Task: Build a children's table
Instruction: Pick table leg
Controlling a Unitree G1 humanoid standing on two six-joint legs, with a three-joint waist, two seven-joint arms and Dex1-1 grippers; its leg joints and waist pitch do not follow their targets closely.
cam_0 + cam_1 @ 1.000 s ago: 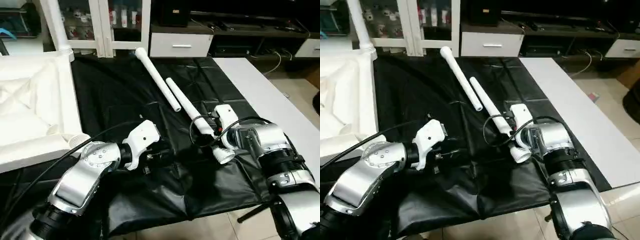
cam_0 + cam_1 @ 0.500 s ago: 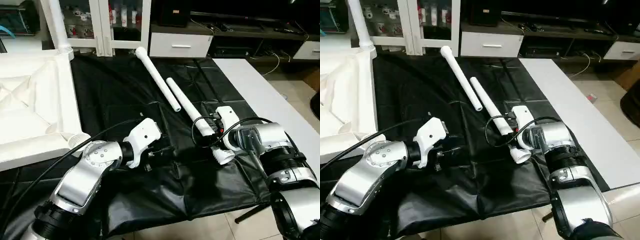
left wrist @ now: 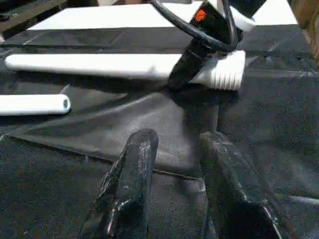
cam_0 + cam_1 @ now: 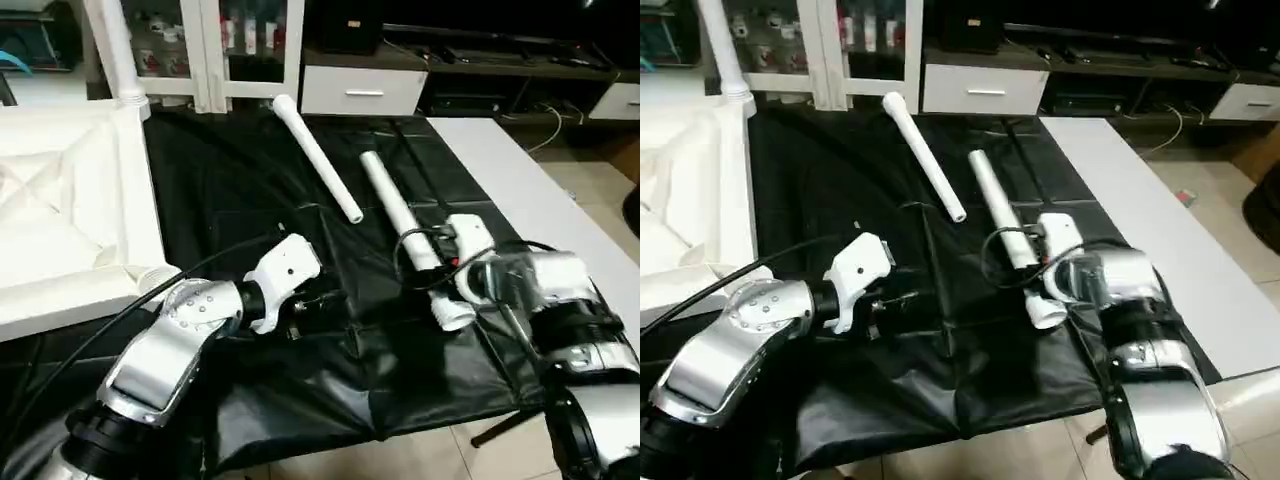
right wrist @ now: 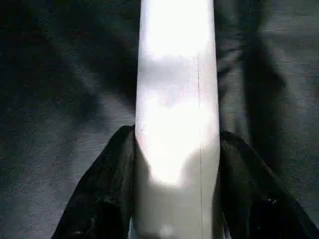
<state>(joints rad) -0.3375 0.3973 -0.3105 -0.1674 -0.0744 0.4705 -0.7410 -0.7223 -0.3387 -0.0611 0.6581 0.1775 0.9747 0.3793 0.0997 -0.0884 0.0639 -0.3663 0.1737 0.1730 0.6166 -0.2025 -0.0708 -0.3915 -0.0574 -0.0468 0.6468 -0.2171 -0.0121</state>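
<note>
Black sheeting [image 4: 250, 180] covers the work surface; cabinets line the top of frame. Upturned table top [image 4: 70, 220] sits at left edge, one leg [image 4: 112, 45] standing in its far corner socket. Right gripper [image 5: 174, 199] pinches a leg [image 4: 405, 225] near its threaded end, centre-right. Another leg [image 4: 315, 155] lies loose, upper centre. Left gripper [image 3: 174, 164] hovers mid-frame, jaws partly spread, empty.

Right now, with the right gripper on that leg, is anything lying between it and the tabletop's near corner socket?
Yes. The left gripper and its forearm sit over the black sheet between the held leg and the near corner socket of the tabletop. The second leg lies farther back, off that line.
</note>
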